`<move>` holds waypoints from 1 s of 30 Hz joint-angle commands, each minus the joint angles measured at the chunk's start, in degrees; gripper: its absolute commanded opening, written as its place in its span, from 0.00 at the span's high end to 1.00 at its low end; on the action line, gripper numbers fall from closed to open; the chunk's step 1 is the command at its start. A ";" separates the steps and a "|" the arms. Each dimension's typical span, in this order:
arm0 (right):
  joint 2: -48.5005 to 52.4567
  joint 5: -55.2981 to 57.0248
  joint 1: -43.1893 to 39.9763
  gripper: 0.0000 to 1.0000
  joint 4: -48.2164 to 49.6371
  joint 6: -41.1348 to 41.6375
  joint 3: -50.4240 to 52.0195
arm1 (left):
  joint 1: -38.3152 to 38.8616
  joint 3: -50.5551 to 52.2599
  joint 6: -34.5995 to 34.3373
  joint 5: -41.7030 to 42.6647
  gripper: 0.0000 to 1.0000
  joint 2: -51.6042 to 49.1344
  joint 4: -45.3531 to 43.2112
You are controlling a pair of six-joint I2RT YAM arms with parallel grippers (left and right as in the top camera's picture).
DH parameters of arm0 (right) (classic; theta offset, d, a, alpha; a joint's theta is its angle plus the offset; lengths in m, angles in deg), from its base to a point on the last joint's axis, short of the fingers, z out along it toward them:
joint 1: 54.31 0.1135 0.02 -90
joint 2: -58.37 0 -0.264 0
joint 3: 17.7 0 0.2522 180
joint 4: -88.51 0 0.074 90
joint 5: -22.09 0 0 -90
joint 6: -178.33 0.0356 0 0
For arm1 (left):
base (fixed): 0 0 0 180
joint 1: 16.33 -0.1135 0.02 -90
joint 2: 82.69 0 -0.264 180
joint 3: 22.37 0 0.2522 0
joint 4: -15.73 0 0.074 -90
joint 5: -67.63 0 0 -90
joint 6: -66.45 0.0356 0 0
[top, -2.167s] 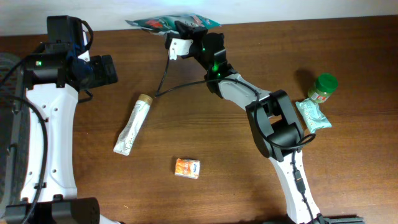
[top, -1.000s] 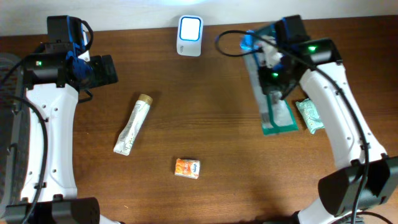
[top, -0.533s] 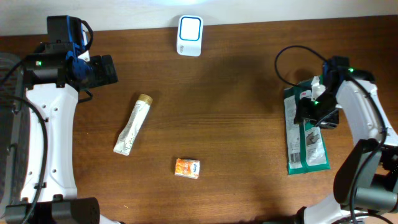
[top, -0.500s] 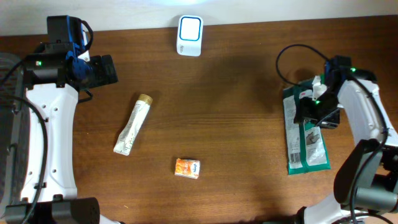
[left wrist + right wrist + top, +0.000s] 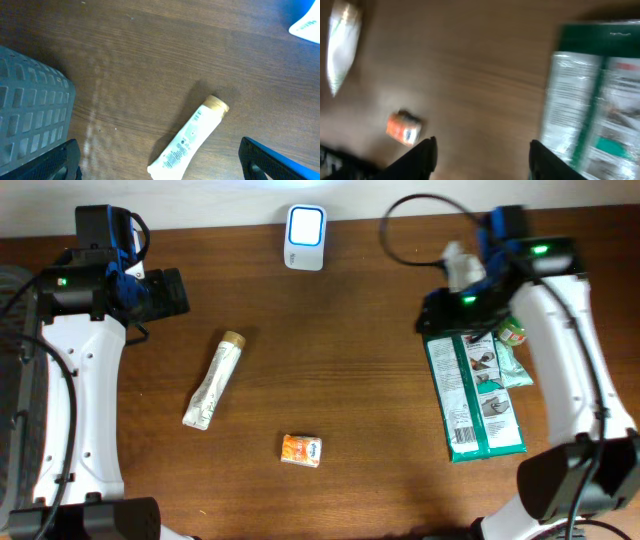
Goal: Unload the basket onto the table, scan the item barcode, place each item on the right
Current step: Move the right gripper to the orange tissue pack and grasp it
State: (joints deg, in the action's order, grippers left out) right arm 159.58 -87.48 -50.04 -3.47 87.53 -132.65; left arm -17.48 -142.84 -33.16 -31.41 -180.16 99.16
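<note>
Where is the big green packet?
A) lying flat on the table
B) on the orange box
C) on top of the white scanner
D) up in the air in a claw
A: the packet lies flat on the table, and the right claw has nothing between its fingers.
</note>
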 commanded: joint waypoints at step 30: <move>9.92 -10.93 43.82 0.96 30.99 32.85 30.71 | -0.20 -0.04 0.28 -0.44 0.01 -0.07 0.09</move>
State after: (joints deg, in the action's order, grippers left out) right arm 169.29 -102.26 -5.15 29.25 119.75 -102.38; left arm -17.48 -142.84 -33.16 -31.43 -180.16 99.18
